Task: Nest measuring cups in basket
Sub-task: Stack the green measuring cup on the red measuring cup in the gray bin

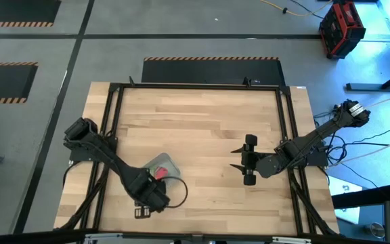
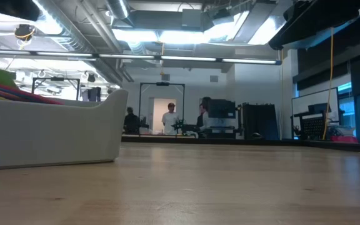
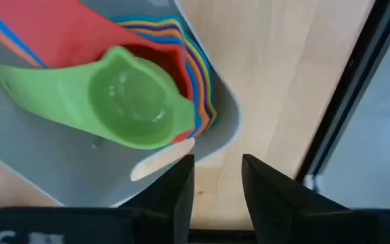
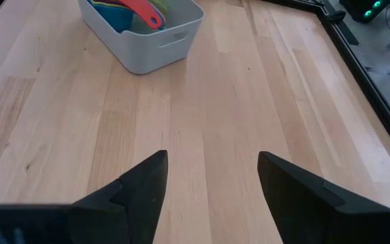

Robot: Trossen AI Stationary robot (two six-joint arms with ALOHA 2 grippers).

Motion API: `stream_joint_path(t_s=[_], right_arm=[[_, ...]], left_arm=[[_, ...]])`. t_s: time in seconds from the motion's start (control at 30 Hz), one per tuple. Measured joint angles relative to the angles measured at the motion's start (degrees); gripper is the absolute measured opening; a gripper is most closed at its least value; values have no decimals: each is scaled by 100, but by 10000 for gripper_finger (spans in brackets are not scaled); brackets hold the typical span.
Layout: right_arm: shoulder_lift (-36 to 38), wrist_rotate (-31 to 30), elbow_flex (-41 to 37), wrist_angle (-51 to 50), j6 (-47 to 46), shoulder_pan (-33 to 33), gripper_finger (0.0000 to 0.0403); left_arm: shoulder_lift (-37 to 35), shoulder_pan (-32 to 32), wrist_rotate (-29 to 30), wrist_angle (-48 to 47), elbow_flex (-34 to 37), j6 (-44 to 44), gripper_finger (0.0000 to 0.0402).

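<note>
Left end effector (image 3: 217,193), fingers apart, hovers above basket (image 3: 230,122) holding nested measuring cups (image 3: 131,102); right end effector (image 4: 212,183) open.

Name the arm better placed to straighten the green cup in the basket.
Left. Its gripper hangs right above the basket, open, with the green cup just ahead of its fingers. The right gripper waits over bare table, well away.
</note>
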State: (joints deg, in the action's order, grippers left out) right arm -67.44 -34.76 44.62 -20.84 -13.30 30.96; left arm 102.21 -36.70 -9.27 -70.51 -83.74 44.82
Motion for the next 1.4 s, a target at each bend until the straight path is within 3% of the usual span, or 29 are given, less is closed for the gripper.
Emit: stream_joint_path(t_s=[0.2,0.5,0.7,0.87,1.0,1.23,1.4], right_arm=[[0,12,0,-13,2,0,236],[-2,341,-2,-31,7,1,236],[-2,345,-2,-28,13,2,236],[-2,348,-2,-31,33,2,236],[-2,348,-2,-33,48,2,236],[-2,350,-2,-35,179,2,236],[-2,349,-2,-35,179,2,236]], left_arm=[[-344,203,261,21,-4,484,117],[-456,653,812,118,-4,2539,117],[-399,814,264,109,271,3453,117],[-394,830,144,50,588,3723,117],[-393,910,416,-21,771,3731,117],[-393,1011,492,-1152,787,3767,117],[-393,982,580,-1173,789,4002,117]])
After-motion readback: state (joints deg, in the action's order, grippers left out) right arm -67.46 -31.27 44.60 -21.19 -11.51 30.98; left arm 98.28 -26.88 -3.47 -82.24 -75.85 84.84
